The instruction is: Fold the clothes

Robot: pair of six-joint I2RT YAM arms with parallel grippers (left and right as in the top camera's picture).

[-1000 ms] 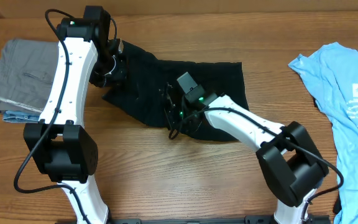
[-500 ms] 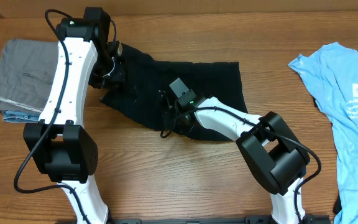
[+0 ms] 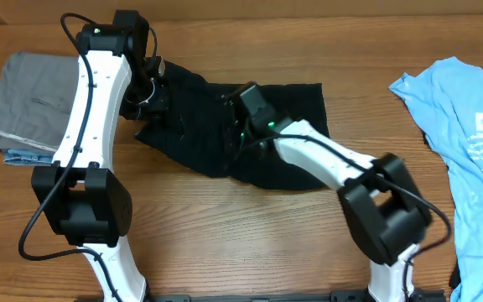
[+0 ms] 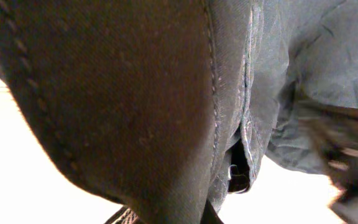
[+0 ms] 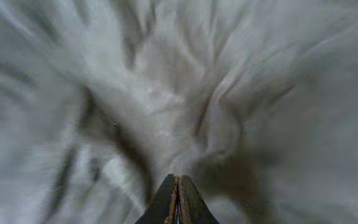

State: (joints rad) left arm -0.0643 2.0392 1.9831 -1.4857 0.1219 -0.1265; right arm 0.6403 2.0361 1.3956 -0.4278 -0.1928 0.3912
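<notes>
The black shirt (image 3: 296, 109) lies crumpled across the middle of the table. My left gripper (image 3: 153, 87) is at its upper left corner and holds that corner bunched and raised. In the left wrist view the black fabric and a stitched hem (image 4: 135, 93) fill the frame and hide the jaws. My right gripper (image 3: 231, 134) is over the shirt's middle. Its jaws (image 5: 177, 190) are pressed together, with blurred wrinkled fabric (image 5: 166, 93) just beyond the tips. The light blue T-shirt (image 3: 468, 126) with white print lies flat at the far right, away from both grippers.
A grey folded garment (image 3: 28, 92) sits on a bluish folded piece at the far left, beside the left arm. Bare wooden table (image 3: 225, 235) shows in front of the black shirt and between it and the blue T-shirt.
My right gripper has moved away from me over the black shirt's middle. The left gripper and the corner it holds have stayed put.
</notes>
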